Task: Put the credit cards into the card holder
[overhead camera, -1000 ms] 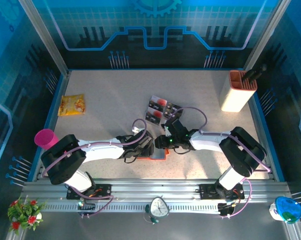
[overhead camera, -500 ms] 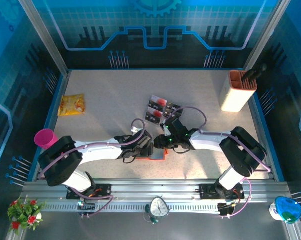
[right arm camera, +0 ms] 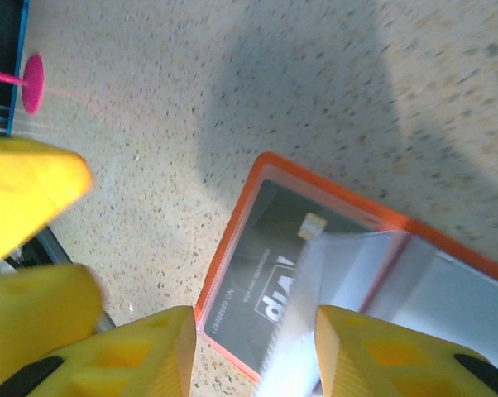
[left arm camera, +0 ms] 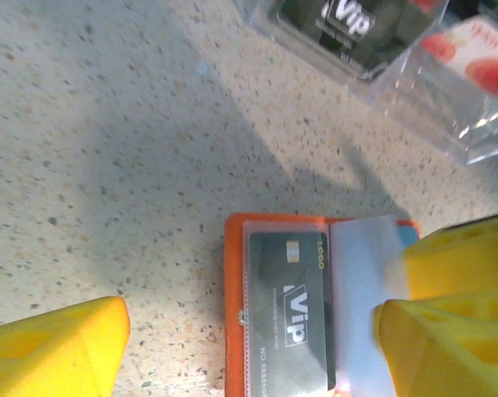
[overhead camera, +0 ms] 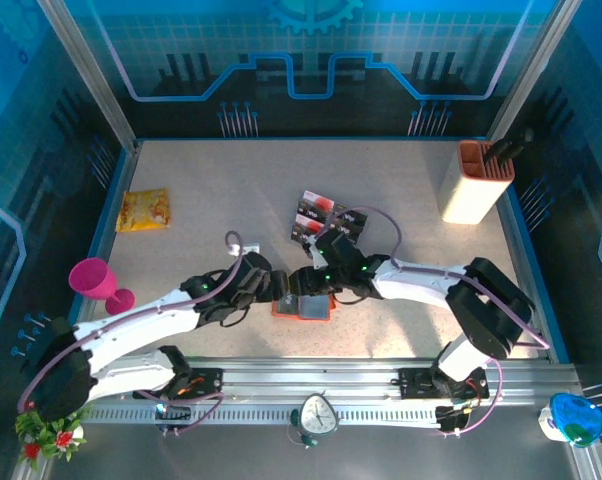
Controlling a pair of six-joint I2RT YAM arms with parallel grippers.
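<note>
— Where on the pale speckled table (overhead camera: 211, 200) was the orange-red folding card holder (overhead camera: 303, 307)?
— Open beneath both grippers, long side across, one black VIP credit card (left arm camera: 286, 318) pocketed.
— Jaws?
— The left gripper (left arm camera: 251, 322) gaped empty; the right gripper (right arm camera: 256, 322) sat unclenched astride a clear pocket leaf (right arm camera: 315, 281). Spare black-and-red credit cards (overhead camera: 317, 210) lay just beyond, nearer the right arm.

The top external camera sits high behind the table's (overhead camera: 211, 200) near edge at 6 o'clock, looking forward and down over the whole surface. Both wrist cameras face down at close range and share the open card holder (overhead camera: 299, 310).
</note>
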